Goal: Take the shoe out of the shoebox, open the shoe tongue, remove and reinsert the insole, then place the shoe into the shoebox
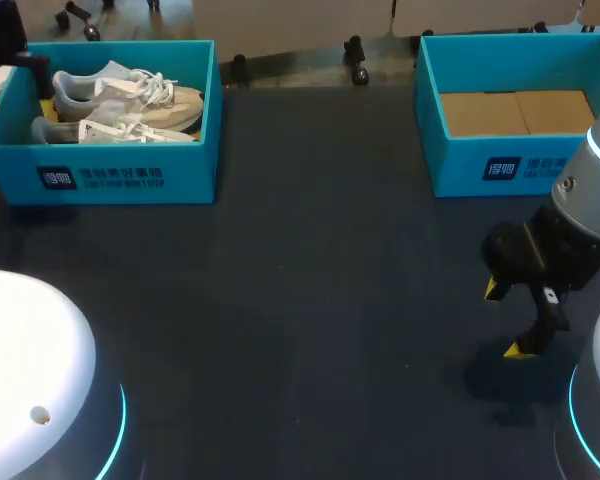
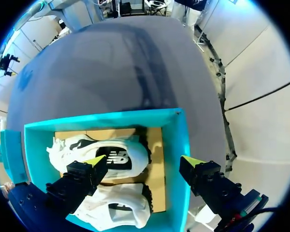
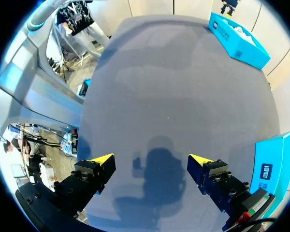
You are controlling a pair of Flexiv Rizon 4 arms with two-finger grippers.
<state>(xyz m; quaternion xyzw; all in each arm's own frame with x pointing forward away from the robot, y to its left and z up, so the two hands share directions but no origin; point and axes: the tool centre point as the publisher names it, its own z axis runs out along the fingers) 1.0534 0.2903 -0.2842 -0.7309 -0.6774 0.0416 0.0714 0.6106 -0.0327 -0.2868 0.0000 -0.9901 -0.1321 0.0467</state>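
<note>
Dark table (image 1: pixel 310 300), shoes (image 1: pixel 130 100) in shoebox (image 1: pixel 130 175), left tool (image 2: pixel 144 161) spread above, second box (image 1: pixel 500 165)

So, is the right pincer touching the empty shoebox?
Apart. The head view shows bare table between the right pincer and the empty shoebox.

Matt, card and fabric surfaces
The table (image 1: pixel 320 300) looks dark, matt and finely textured; the left shoebox (image 1: pixel 130 178) and right shoebox (image 1: pixel 480 165) are smooth teal cardboard with plain brown card floors; the shoes (image 1: pixel 140 100) show whitish fabric, smooth panels and woven laces
</note>
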